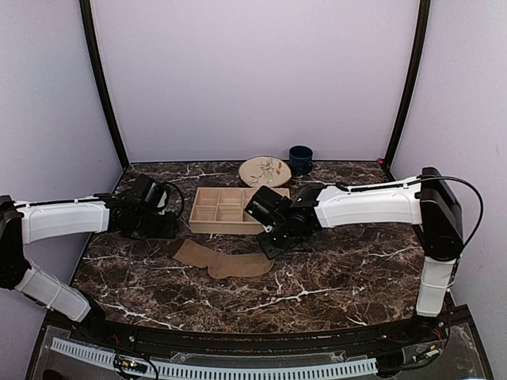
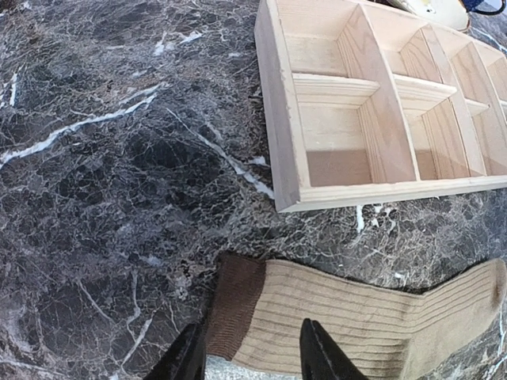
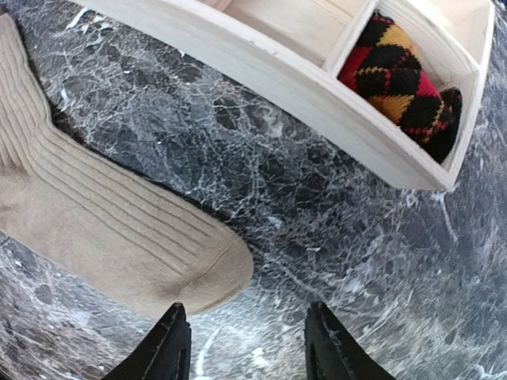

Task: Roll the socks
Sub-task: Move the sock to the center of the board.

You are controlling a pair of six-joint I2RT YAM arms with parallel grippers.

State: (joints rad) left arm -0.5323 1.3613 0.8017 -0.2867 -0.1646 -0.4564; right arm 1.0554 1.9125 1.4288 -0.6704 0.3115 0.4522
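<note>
From above, the tan sock (image 1: 226,261) lies flat and stretched out on the dark marble surface (image 1: 341,269), just in front of the wooden tray (image 1: 226,230). The left arm (image 1: 63,219) reaches to its cuff end and the right arm (image 1: 364,206) to its toe end. The left wrist view shows the left fingers (image 2: 186,360) spread apart and holding nothing, poised over the brown cuff (image 2: 238,305). In the right wrist view the right fingers (image 3: 170,352) are likewise apart and empty, just off the rounded toe (image 3: 214,269). The argyle sock (image 3: 400,79) sits bundled in an end compartment of the tray. The ribbed knit looks light, limp and likely to slide on polished stone, so it should fold easily but keep no shape unless pinched. The toe edge seems the place to take hold, pinching both layers and turning them toward the cuff while the other end is pinned.
</note>
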